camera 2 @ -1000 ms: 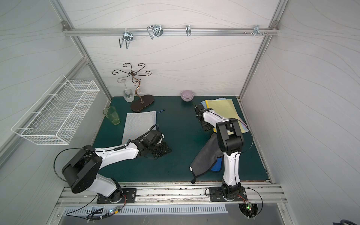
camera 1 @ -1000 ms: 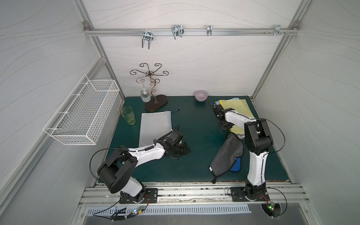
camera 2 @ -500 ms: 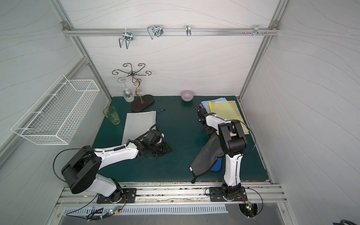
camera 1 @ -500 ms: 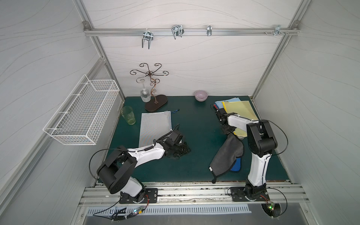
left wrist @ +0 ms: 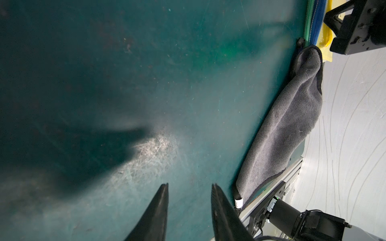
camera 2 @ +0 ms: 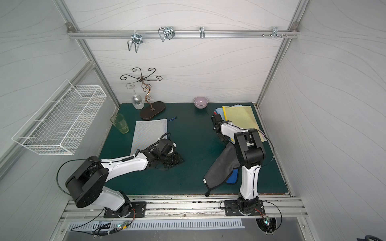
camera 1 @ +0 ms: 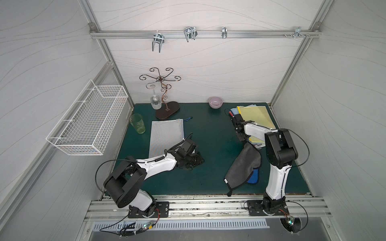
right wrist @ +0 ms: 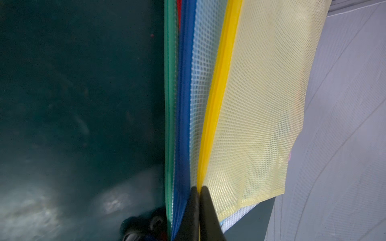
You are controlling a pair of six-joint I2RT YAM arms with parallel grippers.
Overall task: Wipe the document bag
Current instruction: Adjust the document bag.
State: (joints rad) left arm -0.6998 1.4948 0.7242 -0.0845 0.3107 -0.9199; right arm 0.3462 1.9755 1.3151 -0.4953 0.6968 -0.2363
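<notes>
Lying flat on the left of the tabletop [camera 1: 208,135] is a grey mesh document bag [camera 1: 167,135], with the left pincer [left wrist: 189,185] near it, jaws parted and empty, low over bare surface. Right of centre lies a grey cloth [camera 1: 244,167] — beyond it the right pincer [right wrist: 199,191] is clamped on the zip edge of the yellow document bag [camera 1: 254,116] at the back right corner.

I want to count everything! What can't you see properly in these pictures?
- Lower bags: only edges show under the yellow bag in every view, so no count.
- Blue cloth: mostly under the gray towel in both top views.
- Dark lump beside the right tool: blurred, cut off by the right wrist view's edge.
</notes>
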